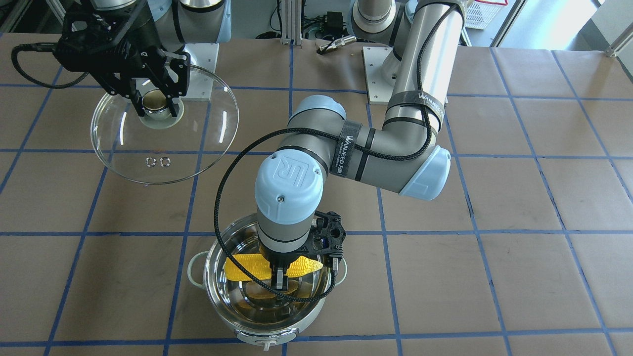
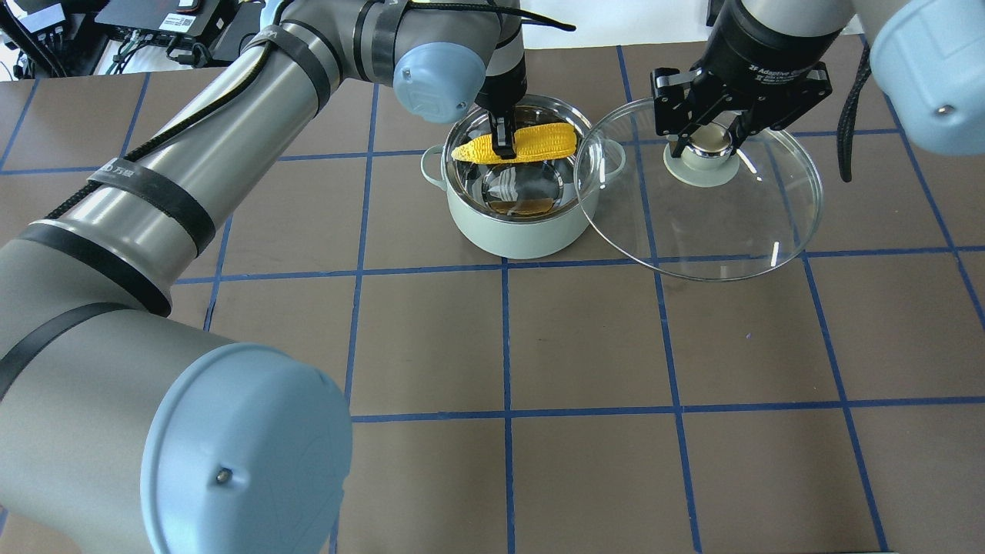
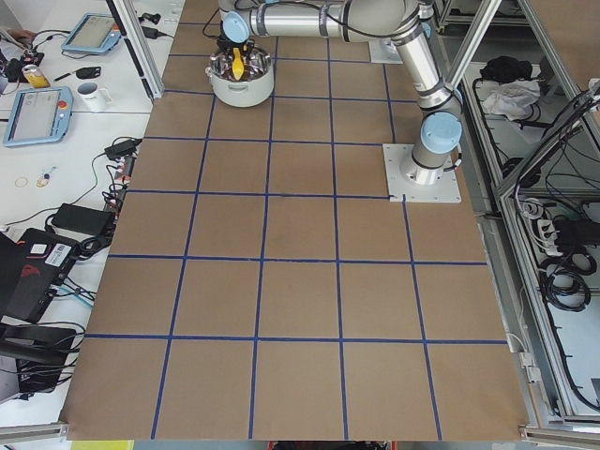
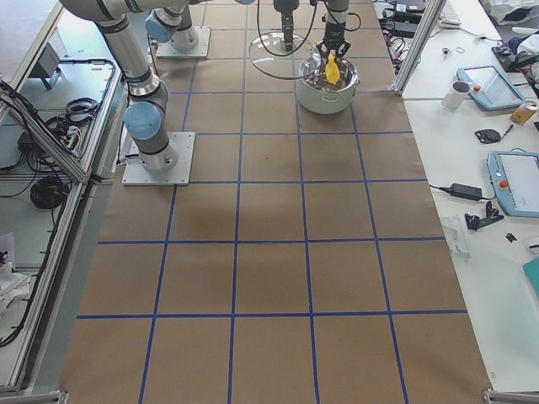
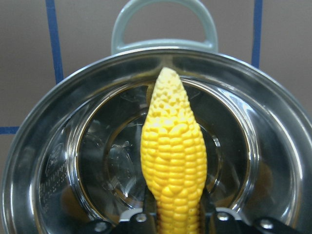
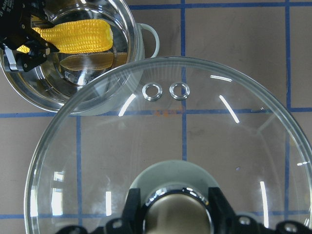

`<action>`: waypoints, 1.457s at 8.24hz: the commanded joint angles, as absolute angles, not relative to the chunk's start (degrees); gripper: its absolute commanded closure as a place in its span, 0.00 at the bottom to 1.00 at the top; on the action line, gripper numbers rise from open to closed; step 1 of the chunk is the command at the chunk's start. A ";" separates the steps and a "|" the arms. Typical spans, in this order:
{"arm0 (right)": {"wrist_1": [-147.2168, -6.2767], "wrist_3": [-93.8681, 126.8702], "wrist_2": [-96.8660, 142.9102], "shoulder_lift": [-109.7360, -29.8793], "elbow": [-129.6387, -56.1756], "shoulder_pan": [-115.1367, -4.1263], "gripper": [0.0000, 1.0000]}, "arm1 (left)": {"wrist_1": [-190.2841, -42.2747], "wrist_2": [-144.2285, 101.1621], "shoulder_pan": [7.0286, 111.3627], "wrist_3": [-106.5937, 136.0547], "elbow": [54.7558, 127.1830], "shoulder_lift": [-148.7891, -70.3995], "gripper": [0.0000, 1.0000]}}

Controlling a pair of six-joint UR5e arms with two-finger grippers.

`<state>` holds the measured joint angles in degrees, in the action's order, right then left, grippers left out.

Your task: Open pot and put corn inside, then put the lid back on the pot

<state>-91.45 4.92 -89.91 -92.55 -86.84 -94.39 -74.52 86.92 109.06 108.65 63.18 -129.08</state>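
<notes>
Right under the left gripper (image 2: 504, 146), the pot (image 2: 515, 231) is found, with its mouth open and nothing on top. The corn (image 2: 539, 142) is pinched near its middle by this gripper's two fingers, so the gripper is closed on it. The corn is held lying flat, with its long side going across the pot's mouth and its pointed end turned to one loop handle (image 5: 119, 36). It is seen inside the ring of the rim, and it seems to be held up off the shiny floor, since a yellow copy of it is mirrored lower down. Whether its tip touches the wall cannot be told. Nothing is seen between the corn and the pot's floor, so it is judged that the fingers only need to be opened for the corn to fall straight down. Off to the side of the pot, the lid (image 2: 716, 231) is held up off the table by the right gripper (image 2: 709, 146), whose fingers are closed on the knob (image 6: 178, 214). From that gripper the pot lies sideways, toward the left arm, and it is near. It is judged that the lid should not be brought across until the left gripper is lifted away.
</notes>
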 commanded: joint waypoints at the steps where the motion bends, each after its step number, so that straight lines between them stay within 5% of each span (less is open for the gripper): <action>1: -91.41 5.01 -89.91 -92.55 -86.84 -94.39 0.87 | -73.22 86.84 109.86 109.07 63.98 -129.29 0.37; 2: -91.41 4.92 -89.91 -92.55 -86.84 -94.39 0.87 | -73.13 86.92 109.95 108.99 63.98 -129.29 0.13; 3: -91.41 4.92 -89.91 -92.55 -86.84 -94.39 0.87 | -73.21 86.92 109.95 108.72 63.98 -129.11 0.00; 12: -96.83 3.17 -90.09 -88.18 -84.30 -93.51 0.87 | -77.59 88.24 102.68 80.74 64.51 -116.12 0.00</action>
